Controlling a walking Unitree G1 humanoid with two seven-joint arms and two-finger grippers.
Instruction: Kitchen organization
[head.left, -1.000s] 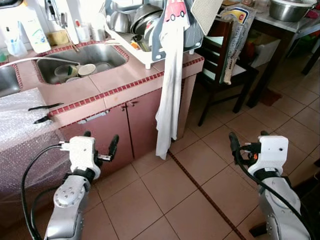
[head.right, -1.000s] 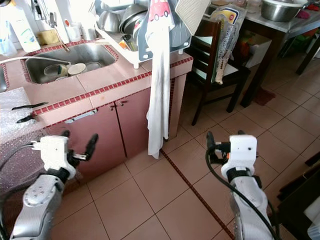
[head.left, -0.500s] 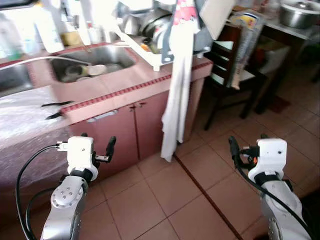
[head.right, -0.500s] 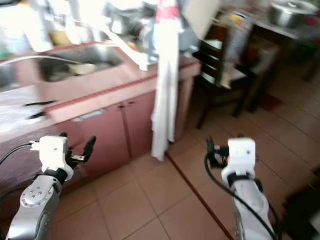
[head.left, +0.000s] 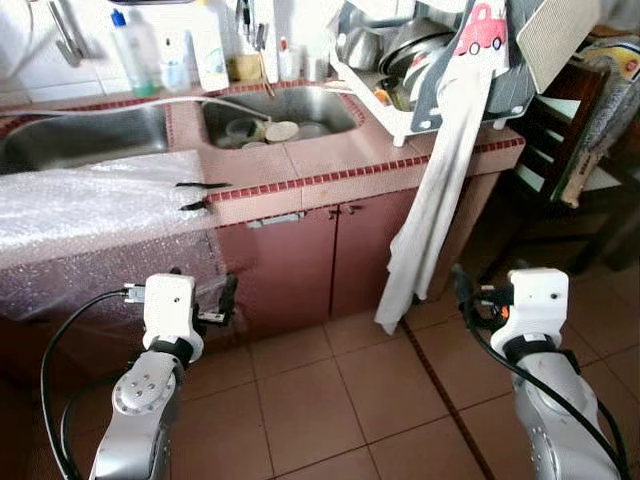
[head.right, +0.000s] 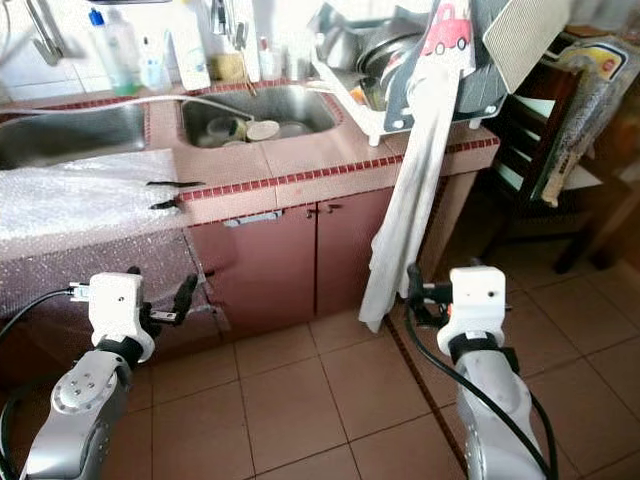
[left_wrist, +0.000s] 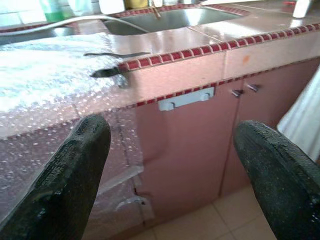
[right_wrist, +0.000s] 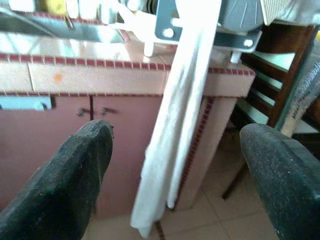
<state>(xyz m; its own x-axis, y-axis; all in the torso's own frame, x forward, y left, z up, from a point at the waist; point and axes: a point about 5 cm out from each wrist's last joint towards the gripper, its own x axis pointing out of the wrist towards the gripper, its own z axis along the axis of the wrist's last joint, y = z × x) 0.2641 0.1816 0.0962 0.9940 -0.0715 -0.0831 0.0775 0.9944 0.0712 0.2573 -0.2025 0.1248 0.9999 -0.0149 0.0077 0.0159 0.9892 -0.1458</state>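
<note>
1. Left eye view: left end effector (head.left: 200, 300) and right end effector (head.left: 470, 300) hang released, empty, below the surface (head.left: 330, 165).
2. Dishes in the sink (head.left: 275, 110) sit at 12 o'clock.
3. Advancing risks snagging the hanging cloth (head.left: 430, 210) at 1 o'clock, or the bubble wrap (head.left: 90, 210).

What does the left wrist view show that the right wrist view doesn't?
Left wrist alone: the bubble wrap draped over the counter edge, with the open left gripper facing it. Right wrist alone: a dark wooden chair beside the counter, and the open right gripper. Both share the white towel, the pink counter, the cabinet doors and the grey drawer handle.
</note>
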